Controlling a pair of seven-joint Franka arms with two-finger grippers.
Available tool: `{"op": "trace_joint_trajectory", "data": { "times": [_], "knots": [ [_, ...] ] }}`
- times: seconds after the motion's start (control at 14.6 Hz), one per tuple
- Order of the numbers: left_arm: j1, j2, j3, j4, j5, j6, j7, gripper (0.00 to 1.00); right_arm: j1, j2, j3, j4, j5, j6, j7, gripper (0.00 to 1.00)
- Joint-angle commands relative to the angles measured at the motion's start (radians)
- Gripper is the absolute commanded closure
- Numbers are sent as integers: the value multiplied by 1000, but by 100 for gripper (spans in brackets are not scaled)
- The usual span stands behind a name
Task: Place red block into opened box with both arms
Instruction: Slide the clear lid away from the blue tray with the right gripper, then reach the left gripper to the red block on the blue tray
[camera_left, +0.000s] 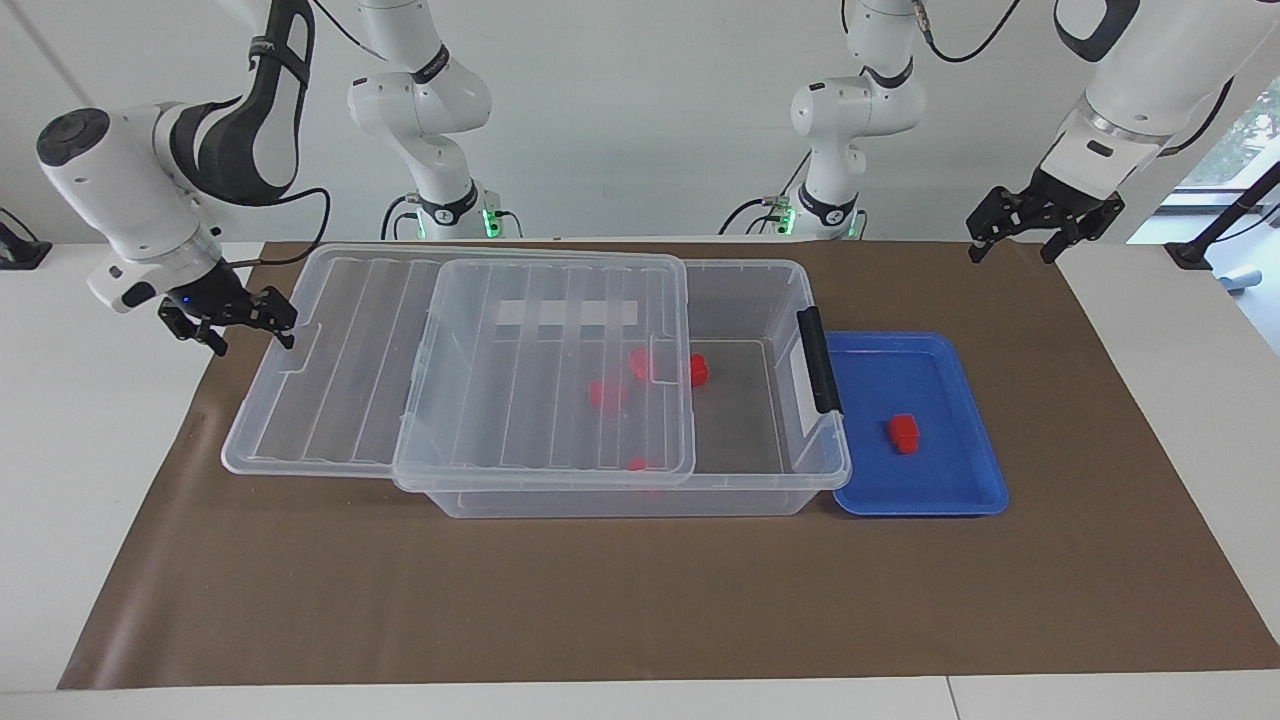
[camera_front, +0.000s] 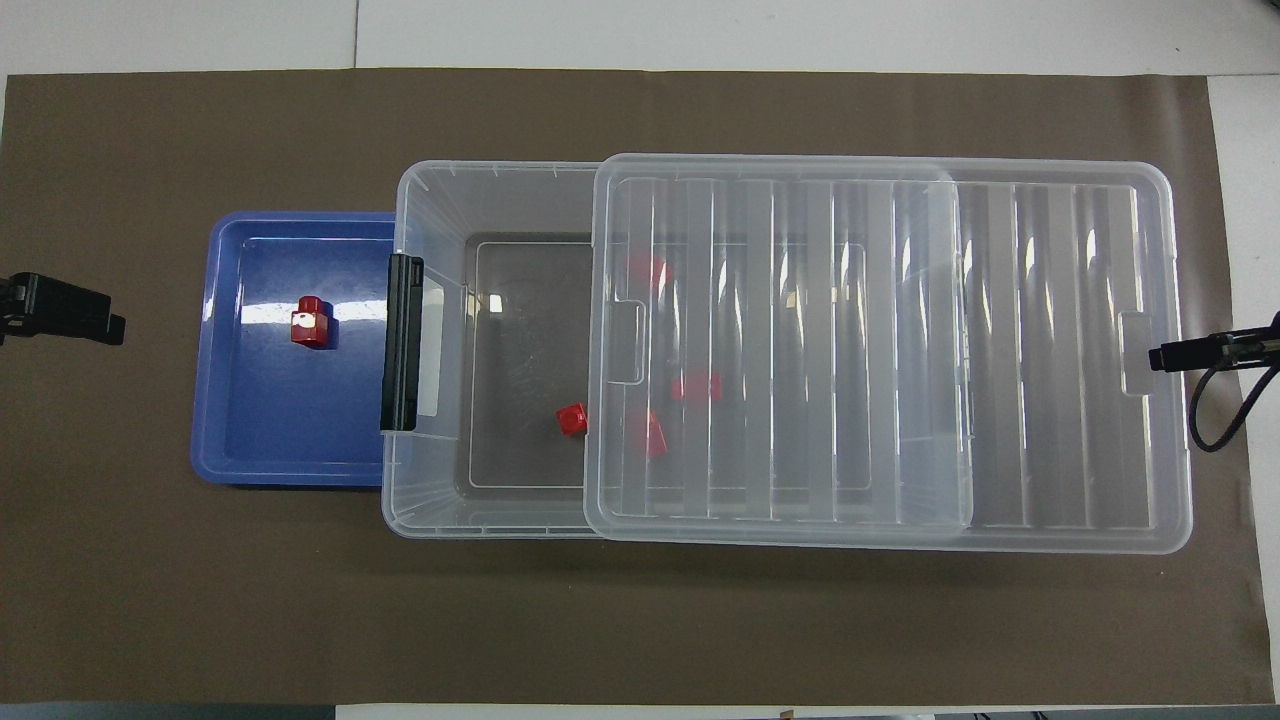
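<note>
A high camera across the table faces the robots, taking in the whole brown mat (camera_left: 640, 600); a second, above the robots' own end, looks steeply down and forward; both frame the clear box (camera_left: 740, 480) (camera_front: 430, 500) and blue tray (camera_left: 975, 500) (camera_front: 215, 460), half a turn apart.

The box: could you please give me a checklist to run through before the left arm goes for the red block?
1. Box uncovered at its black handle end: ok.
2. Lid clear of that opening: ok; it covers the rest.
3. Red block alone in the blue tray, unobstructed: ok.
4. Left gripper open, over the mat beside the tray: ok.
5. Right gripper at the lid's end tab, steadying it: cannot tell.
</note>
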Motion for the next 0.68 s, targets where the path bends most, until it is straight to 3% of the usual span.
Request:
{"op": "trace_joint_trajectory", "data": {
  "times": [0.0,0.21,0.62],
  "knots": [
    [8,-29,-6,-34,17,17,9,0,-13,-10,-17,-11,-15,19,-50,0],
    [7,-9,-8,-40,17,73,11,0,-13,-10,-29,-11,-15,19,-74,0],
    [0,5,-8,-204,17,299,11,0,-6,-10,-29,-3,-15,11,-68,0]
  ]
}}
